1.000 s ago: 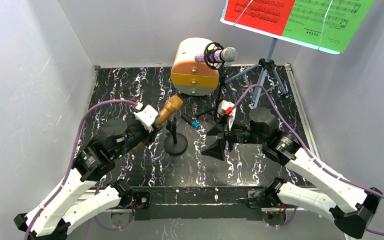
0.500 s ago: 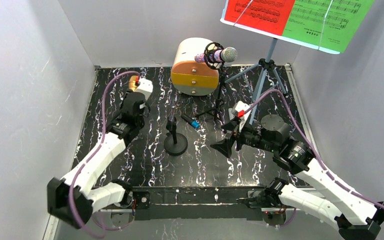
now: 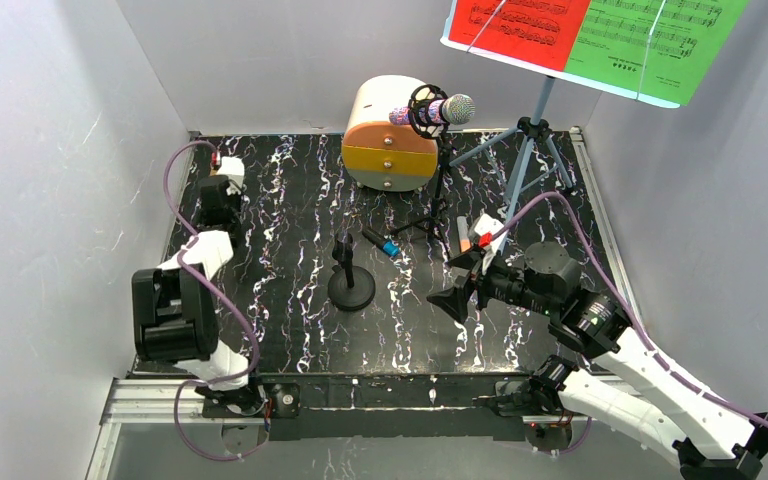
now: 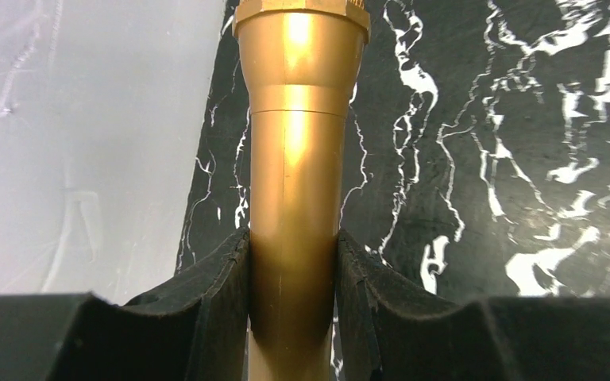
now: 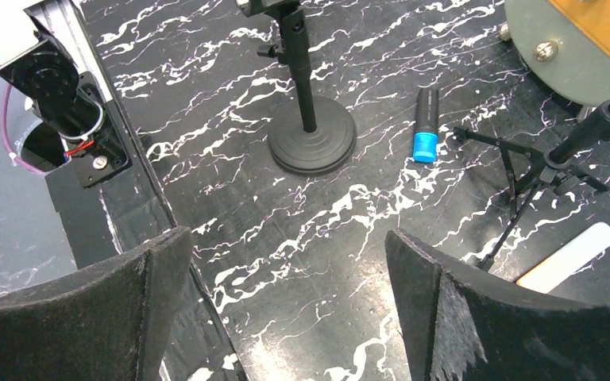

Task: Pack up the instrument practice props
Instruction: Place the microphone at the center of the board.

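A gold microphone (image 4: 298,119) is pinched between the black pads (image 4: 214,302) of the left gripper (image 4: 294,254). Its barrel points away from the wrist camera along the far left edge of the black marbled table (image 3: 290,330), close to the grey side wall (the overhead view shows that arm folded into the far left corner); whether the microphone touches the tabletop cannot be told. The right gripper (image 5: 286,246) hangs over the table's right-centre with its fingers spread wide and nothing between them. It faces a round-based black mic stand (image 3: 351,283) that stands upright and bare near the middle. Just beyond the stand lies a small black cylinder with a blue end (image 3: 384,243), and a white-and-orange stick (image 3: 463,235) lies near the right gripper. At the back, a silver-headed purple microphone (image 3: 438,109) sits level in a ring mount on a black tripod (image 3: 438,190), just in front of the cream-and-orange cabinet (image 3: 390,135). To the right, a pale-blue tripod stand (image 3: 527,150) carries a red music sheet (image 3: 520,25) and a green music sheet (image 3: 660,40) side by side.
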Available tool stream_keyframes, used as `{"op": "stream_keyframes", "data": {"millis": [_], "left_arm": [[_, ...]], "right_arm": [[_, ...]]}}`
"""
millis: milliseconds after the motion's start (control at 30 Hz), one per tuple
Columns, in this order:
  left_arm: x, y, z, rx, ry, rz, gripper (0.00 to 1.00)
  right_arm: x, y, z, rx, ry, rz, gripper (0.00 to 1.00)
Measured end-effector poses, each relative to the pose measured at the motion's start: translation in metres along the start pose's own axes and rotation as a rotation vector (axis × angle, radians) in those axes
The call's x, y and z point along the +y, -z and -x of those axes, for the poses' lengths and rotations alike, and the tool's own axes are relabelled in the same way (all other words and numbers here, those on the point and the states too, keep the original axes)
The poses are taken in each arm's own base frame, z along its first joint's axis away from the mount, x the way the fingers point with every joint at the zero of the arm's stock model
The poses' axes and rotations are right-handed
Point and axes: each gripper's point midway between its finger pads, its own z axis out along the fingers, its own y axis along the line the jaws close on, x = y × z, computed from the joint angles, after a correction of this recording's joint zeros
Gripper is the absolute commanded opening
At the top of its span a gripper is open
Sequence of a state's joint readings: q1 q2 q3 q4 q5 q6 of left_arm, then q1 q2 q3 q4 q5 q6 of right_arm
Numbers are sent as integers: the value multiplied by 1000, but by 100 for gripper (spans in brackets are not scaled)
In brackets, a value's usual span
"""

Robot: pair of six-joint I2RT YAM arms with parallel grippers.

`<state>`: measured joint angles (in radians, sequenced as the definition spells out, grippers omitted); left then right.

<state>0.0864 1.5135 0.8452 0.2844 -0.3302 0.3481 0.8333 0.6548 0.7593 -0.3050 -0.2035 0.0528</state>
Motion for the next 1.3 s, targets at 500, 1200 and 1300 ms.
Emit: {"op": "stream_keyframes", "data": {"millis": [500, 1200, 1300], "left_arm": [[23, -74, -83, 84, 100, -164, 2], [17, -112, -66, 110, 44, -321, 56], [17, -112, -66, 108, 51, -323, 63]], "right_arm": [[2, 2, -6, 2, 5, 10, 99], [5, 5, -3, -14, 15, 17, 99], [5, 5, -3, -13, 16, 17, 99]]}}
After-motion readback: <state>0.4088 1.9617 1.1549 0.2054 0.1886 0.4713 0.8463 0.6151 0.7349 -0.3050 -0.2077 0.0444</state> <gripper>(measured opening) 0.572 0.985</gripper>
